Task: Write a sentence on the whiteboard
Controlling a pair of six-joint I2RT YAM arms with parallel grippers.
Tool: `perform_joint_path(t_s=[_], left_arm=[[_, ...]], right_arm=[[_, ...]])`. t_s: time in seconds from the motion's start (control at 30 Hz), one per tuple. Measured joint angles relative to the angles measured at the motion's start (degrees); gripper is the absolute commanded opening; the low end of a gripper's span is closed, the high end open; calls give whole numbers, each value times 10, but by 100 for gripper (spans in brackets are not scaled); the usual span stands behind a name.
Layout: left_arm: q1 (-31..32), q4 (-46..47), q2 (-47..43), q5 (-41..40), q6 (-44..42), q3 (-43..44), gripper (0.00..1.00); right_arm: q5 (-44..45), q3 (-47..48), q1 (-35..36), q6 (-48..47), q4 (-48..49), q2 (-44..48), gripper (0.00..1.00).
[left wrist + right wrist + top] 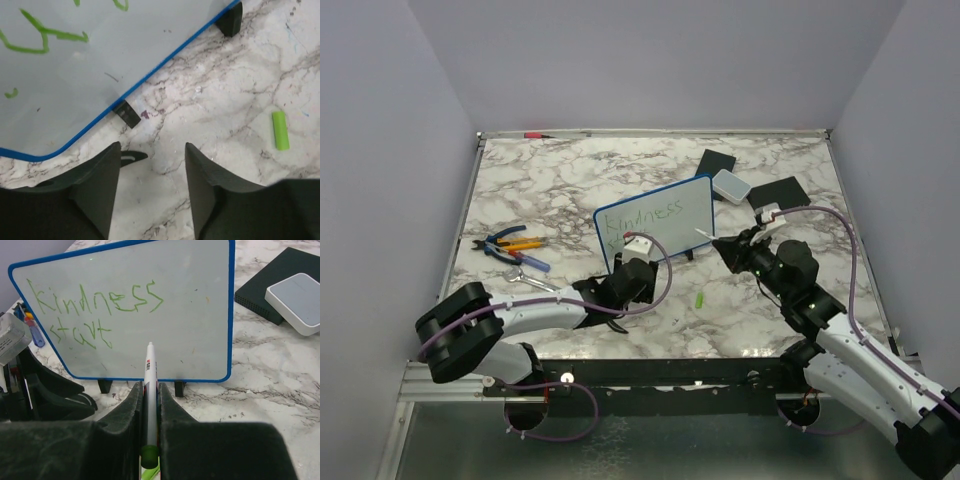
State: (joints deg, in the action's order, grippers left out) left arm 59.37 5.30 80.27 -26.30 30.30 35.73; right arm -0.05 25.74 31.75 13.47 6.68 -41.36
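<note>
Of the sentence (pixel 95 310), "kindness start" is seen written in green on the whiteboard (pixel 200 315), stood upright mid-desk (pixel 570 180); more is judged left; a white marker (pixel 149 360) is clamped in the right claw (pixel 150 387); the left claw (pixel 152 160) is spread, empty.

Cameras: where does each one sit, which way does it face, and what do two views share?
Top: above and behind, looking down on the table; left arm and right arm show.
Left wrist: looks past its open jaws at the whiteboard and a green cap.
Right wrist: faces the whiteboard's front; its jaws grip the marker.
Shared: whiteboard in all three.
</note>
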Motion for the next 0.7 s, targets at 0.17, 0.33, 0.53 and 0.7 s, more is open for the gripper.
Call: perform_joint_path(t_s=[0.17, 0.33, 0.53, 0.7], left_arm=[[0, -52, -67, 38, -2, -17, 71], [-11, -132, -155, 66, -33, 36, 75], [-128, -166, -204, 131, -73, 125, 79], [-271, -179, -211, 224, -102, 147, 81]], right_arm=[[-23, 0, 0, -1, 6, -4, 1], [-52, 0, 0, -4, 27, -27, 1], [-90, 0, 1, -15, 71, -66, 1], [-116, -1, 2, -25, 116, -106, 1]])
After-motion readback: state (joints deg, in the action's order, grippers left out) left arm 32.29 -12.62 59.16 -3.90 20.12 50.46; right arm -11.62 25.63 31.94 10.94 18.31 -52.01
